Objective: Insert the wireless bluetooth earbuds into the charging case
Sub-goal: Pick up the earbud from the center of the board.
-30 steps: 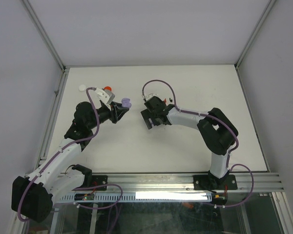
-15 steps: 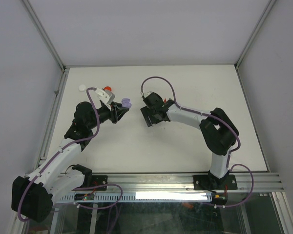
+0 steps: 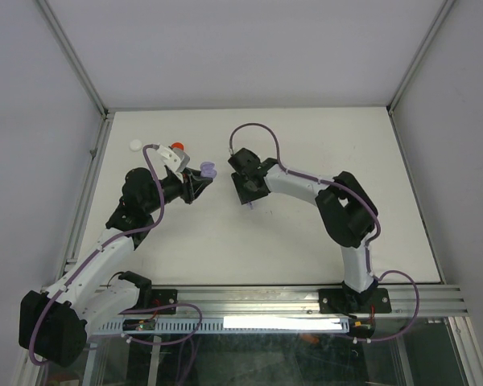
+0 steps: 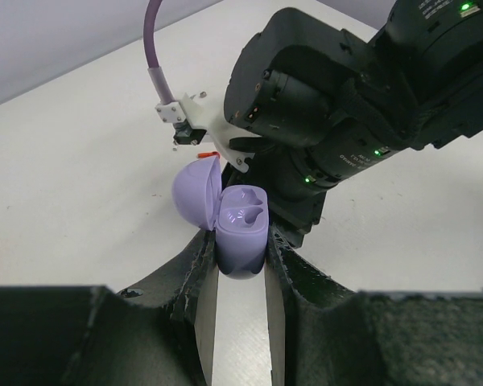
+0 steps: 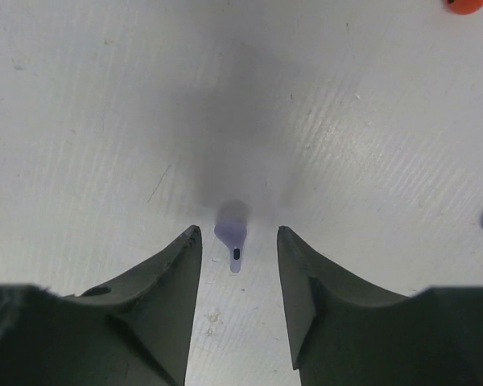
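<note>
One lavender earbud (image 5: 232, 232) lies flat on the table (image 5: 105, 121). Its rounded head points away from the right wrist cam, and its short stem w/ a dark dot points back toward it. It sits betw. the two fingers of the right gripper (image 5: 238, 238). Those fingers stand spread, one each side, w/ a sliver of bare table showing on both sides, so no contact is visible. From the top cam this spot is approx. mid-table left to right, about midway betw. the far edge and the near one.

The lavender case (image 4: 241, 229) is pinched in the left gripper (image 4: 240, 241), w/ fingers pressed onto its two sides. Its lid (image 4: 197, 193) is hinged open and tipped left, and two moulded wells in the base face up. The case is near the right gripper but apart from it. The right arm's black wrist (image 4: 346, 104) fills the view just behind.

A red item (image 3: 177, 147) and a white round item (image 3: 135, 145) lie toward the far-left corner. They are near each other, too small to identify.
</note>
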`<state>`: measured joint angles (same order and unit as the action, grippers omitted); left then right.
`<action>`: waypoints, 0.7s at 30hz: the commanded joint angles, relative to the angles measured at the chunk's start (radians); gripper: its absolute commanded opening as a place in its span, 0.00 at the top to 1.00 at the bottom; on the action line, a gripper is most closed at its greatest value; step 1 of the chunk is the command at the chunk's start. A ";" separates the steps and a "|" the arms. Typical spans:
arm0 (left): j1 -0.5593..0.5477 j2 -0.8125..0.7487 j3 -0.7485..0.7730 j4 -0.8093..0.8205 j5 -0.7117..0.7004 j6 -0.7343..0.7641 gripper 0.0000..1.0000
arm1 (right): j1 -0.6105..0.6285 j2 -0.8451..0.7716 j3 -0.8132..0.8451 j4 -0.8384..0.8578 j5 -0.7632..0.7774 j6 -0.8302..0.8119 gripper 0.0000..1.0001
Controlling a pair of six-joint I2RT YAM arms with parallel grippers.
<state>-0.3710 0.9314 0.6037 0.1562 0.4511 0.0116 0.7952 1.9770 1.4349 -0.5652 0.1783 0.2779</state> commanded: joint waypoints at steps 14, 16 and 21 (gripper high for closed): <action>0.010 -0.013 0.050 0.033 0.029 0.018 1.00 | -0.001 0.097 0.124 -0.110 -0.028 0.038 0.64; 0.008 -0.011 0.050 0.033 0.031 0.018 1.00 | 0.000 0.109 0.134 -0.126 -0.029 0.038 0.65; 0.009 -0.011 0.050 0.033 0.031 0.016 1.00 | 0.003 0.120 0.140 -0.149 -0.030 0.038 0.67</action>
<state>-0.3710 0.9314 0.6037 0.1555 0.4538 0.0116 0.7956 2.0792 1.5436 -0.6727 0.1555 0.3008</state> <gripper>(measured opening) 0.254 0.344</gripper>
